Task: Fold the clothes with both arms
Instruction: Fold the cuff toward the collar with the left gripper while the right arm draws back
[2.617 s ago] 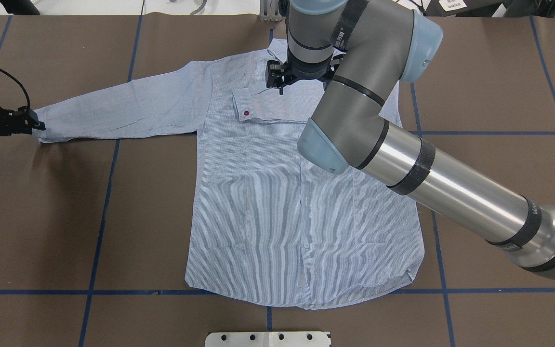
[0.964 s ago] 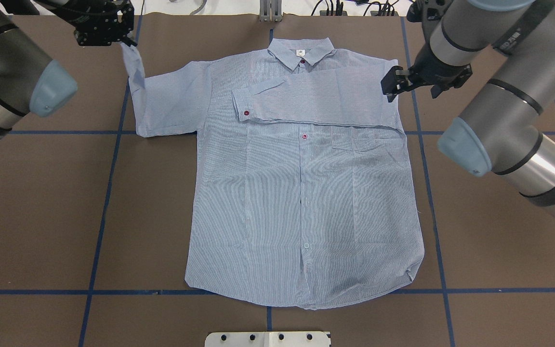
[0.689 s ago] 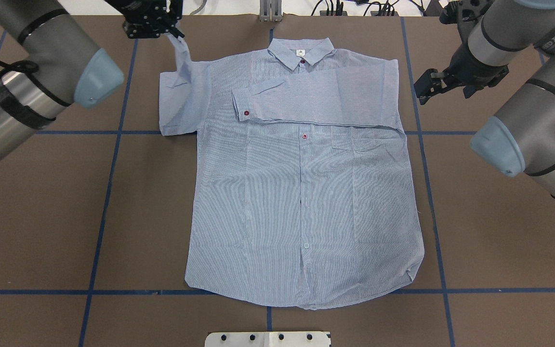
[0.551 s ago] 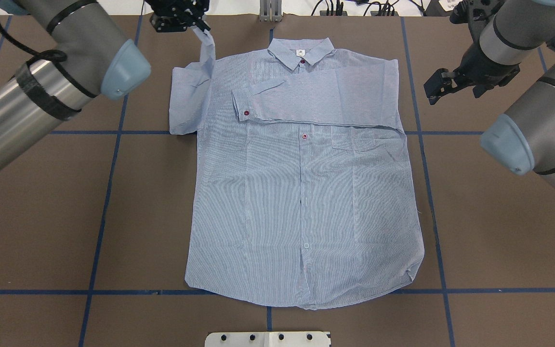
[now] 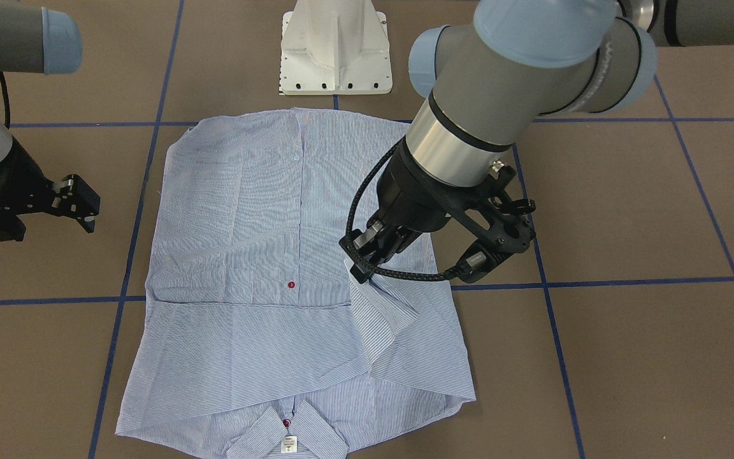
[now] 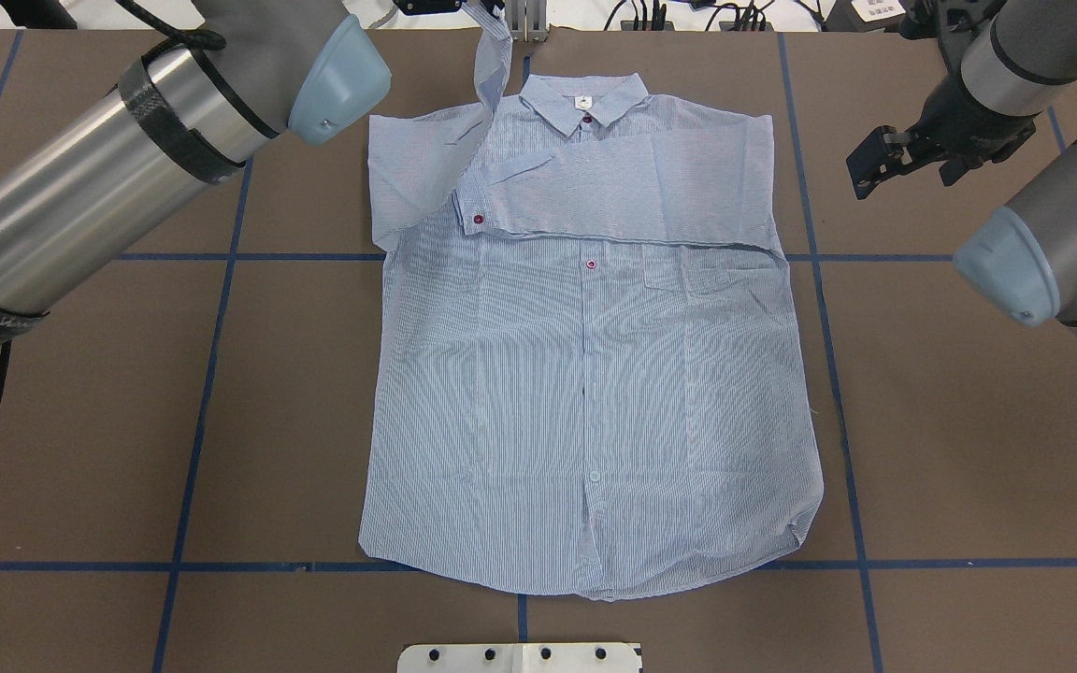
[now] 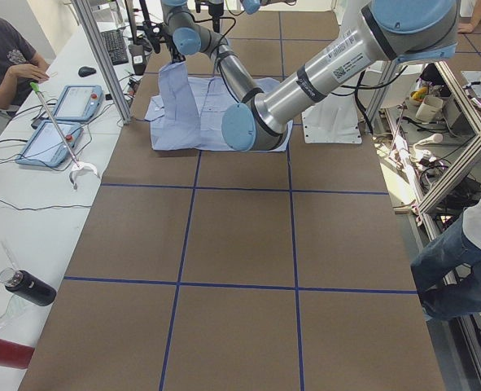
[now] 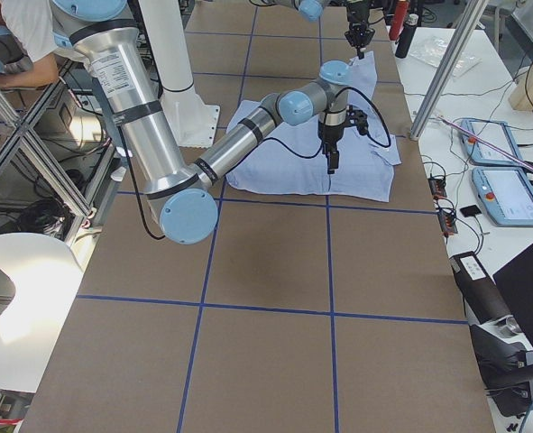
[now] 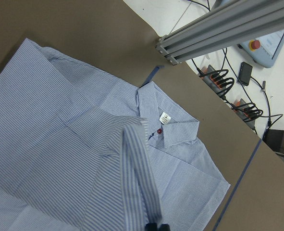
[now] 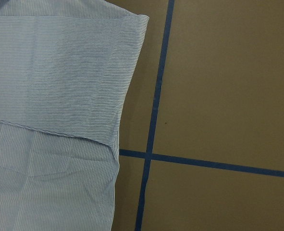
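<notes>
exterior front-facing: shirt (image 5: 239,210) lies flat on the worktop (image 5: 628,223), folded sleeve (image 5: 233,344) across the chest. left gripper (image 5: 363,271) is clamped on the other sleeve (image 5: 387,312), lifted. right gripper (image 5: 80,207) stands alongside, jaws apart, empty. risk: the pinch slips, or drag rumples the fold.

Left gripper (image 5: 362,273): the overhead view's top edge cuts it to a black sliver. Its own wrist view shows only the fingertips (image 9: 155,226), at the bottom edge.
Raised sleeve (image 6: 487,84): the upper end runs off the top of the overhead view.
Shirt (image 5: 239,210): the front view's bottom edge crops the collar. Part of one side is hidden beneath the left arm (image 5: 469,127). The print on the label (image 5: 288,444) is too small to read.
Folded sleeve (image 6: 613,187): it covers the chest beneath it.
Person (image 7: 8,53): cropped at the corner of the left side view.
</notes>
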You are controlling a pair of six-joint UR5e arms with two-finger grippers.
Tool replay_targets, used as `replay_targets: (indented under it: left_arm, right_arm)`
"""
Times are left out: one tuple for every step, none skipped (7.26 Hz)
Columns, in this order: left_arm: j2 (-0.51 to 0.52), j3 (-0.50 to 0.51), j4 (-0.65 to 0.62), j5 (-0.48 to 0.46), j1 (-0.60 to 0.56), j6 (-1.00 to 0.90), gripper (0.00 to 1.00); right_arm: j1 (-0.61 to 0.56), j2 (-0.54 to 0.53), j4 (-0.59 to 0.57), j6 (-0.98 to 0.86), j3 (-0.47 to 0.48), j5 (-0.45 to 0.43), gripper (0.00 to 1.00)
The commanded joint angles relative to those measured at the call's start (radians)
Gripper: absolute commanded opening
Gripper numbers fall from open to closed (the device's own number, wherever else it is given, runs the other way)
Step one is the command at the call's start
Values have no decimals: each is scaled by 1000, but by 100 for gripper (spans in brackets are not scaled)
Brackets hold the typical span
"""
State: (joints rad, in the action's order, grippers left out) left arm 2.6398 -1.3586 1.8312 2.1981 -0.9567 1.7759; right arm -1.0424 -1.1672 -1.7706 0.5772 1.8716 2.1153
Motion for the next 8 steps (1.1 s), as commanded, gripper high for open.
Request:
replay_targets:
  left_arm:
    - [48, 45, 3, -6, 28, 40, 0]
    - [43, 47, 8, -9, 50, 43, 0]
    - [39, 55, 11, -12, 76, 43, 0]
    - [39, 74, 22, -27, 114, 43, 0]
    - [39, 93, 32, -129, 186, 46, 0]
    - [39, 142, 101, -177, 235, 57, 0]
    - [40, 195, 199, -222, 286, 97, 0]
    - [39, 231, 268, -257, 333, 111, 0]
  right_arm:
    - [-1, 1, -1, 0, 0, 0, 100]
    - [-1, 0, -1, 0, 0, -1, 100]
    - [-1, 0, -1, 1, -2, -1, 99]
    - [-1, 0, -1, 1, -3, -3, 99]
    - [-1, 0, -1, 1, -9, -3, 100]
    - [-1, 0, -1, 1, -12, -3, 99]
    - [-1, 0, -1, 4, -14, -3, 99]
    - [-1, -2, -1, 9, -15, -2, 100]
